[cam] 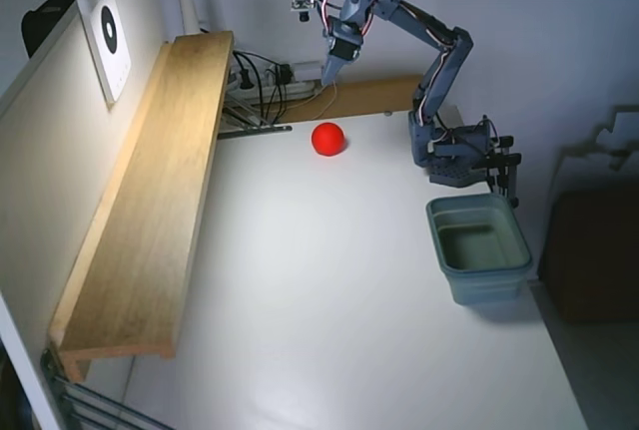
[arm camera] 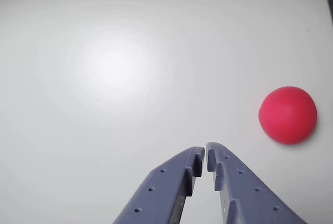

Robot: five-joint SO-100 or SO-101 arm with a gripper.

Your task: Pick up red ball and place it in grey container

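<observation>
In the fixed view, the red ball (cam: 327, 139) lies on the white table (cam: 329, 320) near its far edge, and the gripper (cam: 328, 77) hangs in the air above it, a little toward the back, not touching it. The grey container (cam: 478, 247) stands well apart from the ball, at the right side of the table just in front of the arm's base (cam: 454, 151). A long wooden shelf (cam: 150, 201) runs along the left edge of the table. In the wrist view, the gripper (arm camera: 205, 154) comes in from the bottom edge with its two fingertips almost together and nothing between them. The red ball (arm camera: 287, 115) rests on the table to the right of the tips and slightly beyond them, clearly apart. No readable writing or brand shows in either view.
</observation>
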